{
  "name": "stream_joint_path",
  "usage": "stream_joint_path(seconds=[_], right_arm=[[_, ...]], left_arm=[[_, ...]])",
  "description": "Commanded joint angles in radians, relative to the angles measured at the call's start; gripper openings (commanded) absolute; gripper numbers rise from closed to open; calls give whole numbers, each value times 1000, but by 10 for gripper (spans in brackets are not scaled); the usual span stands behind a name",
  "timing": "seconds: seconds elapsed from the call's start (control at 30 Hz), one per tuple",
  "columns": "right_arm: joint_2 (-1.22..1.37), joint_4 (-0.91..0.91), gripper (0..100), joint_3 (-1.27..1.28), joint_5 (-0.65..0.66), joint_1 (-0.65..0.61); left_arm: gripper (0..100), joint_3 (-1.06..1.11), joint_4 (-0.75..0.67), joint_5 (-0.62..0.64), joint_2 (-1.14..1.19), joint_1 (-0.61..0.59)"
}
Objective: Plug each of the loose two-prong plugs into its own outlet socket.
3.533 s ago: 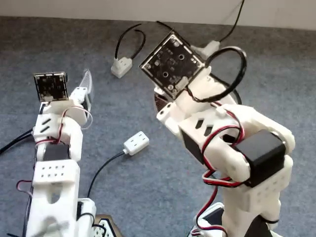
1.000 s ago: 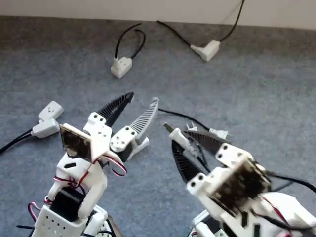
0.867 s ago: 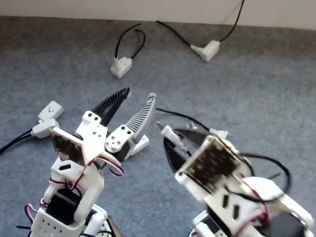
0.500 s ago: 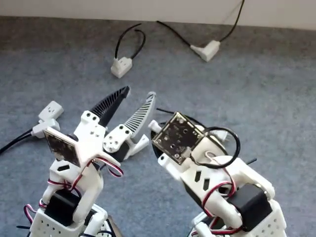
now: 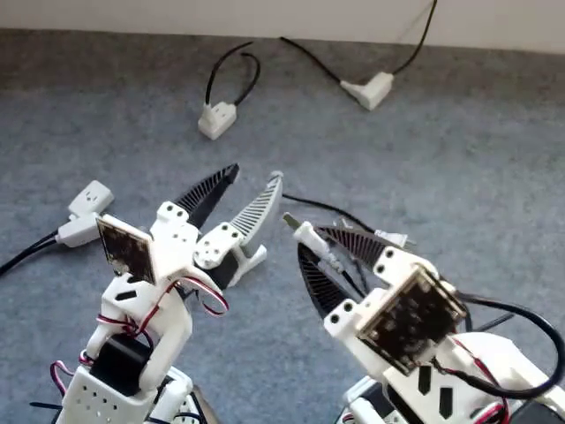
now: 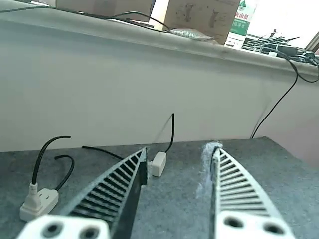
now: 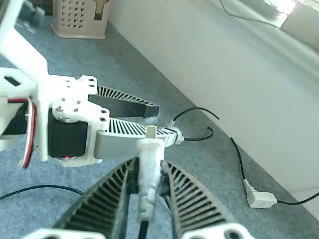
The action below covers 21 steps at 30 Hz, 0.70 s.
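Observation:
My right gripper is shut on a white two-prong plug held above the grey carpet, prongs pointing away from the wrist and the black cord trailing back under the arm. Just left of it my left gripper stands open with nothing between its fingers. A white outlet socket on a looped black cable lies farther back; it also shows beyond the left gripper as the socket. Another socket lies at the left edge, beside a white plug.
A white outlet socket on a black cord, with a plug in it, lies at the back right near the wall, seen too as the socket. A small white piece lies by the right arm. A beige basket stands by the wall.
The right arm's wrist has turned back, so the held plug and both fingers show again. The left gripper has risen and moved right and stays open.

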Motion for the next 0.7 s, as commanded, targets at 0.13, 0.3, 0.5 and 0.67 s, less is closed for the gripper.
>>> stream_joint_path(seconds=[0.13,0.3,0.5,0.67], right_arm=[[5,47,14,-28,9,-2],[5,45,14,84,9,-1],[2,-85,14,248,9,64],[4,-188,14,323,9,70]], left_arm=[[210,15,-6,6,-8,21],[210,-33,-32,8,-8,-19],[210,-42,-29,9,-8,12],[210,-36,-28,9,-5,85]])
